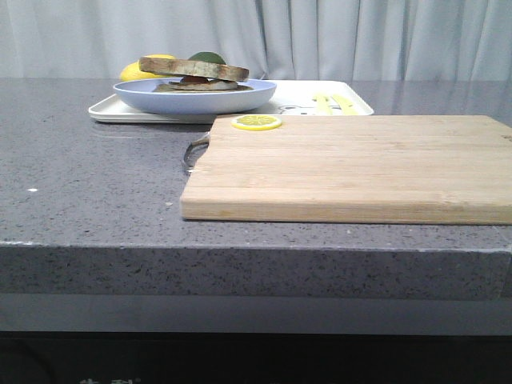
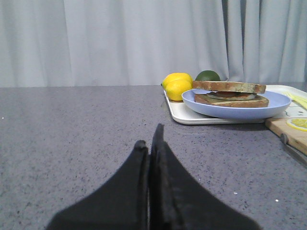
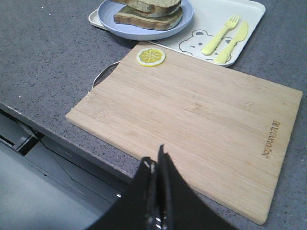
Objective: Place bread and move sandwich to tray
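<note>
Since the sandwich [image 1: 194, 76] already sits on the tray [image 1: 352, 90], both clenched, empty end effectors [image 2: 151, 153] [image 3: 157, 177] likely need only retreat.

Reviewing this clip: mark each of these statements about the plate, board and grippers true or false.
1. The blue plate with the sandwich sits on the white tray. True.
2. The lemon slice lies on the tray. False: it lies on the cutting board, at a corner.
3. The left gripper is shut and holds nothing. True.
4. The right gripper grips the plate. False: it is shut, empty, above the board.
5. The sandwich has no top slice. False: a bread slice tops it.
</note>
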Controlling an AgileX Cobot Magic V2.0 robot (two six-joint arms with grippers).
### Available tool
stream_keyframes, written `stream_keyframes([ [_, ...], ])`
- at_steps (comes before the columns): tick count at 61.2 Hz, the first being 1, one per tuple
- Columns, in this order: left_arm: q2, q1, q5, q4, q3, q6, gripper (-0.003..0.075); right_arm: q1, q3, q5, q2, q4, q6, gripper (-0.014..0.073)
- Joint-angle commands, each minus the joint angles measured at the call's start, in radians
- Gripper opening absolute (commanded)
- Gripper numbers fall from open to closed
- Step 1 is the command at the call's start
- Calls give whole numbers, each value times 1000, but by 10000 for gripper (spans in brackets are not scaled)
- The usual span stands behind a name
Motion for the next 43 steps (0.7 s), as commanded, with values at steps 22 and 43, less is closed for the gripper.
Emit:
stream_keyframes([
  [22, -22, 17, -109, -66, 40, 1, -20, -2, -23, -73, 4, 1, -3, -69],
  [43, -22, 17, -110, -39, 40, -17, -20, -2, -23, -73, 4, 1, -3, -69],
])
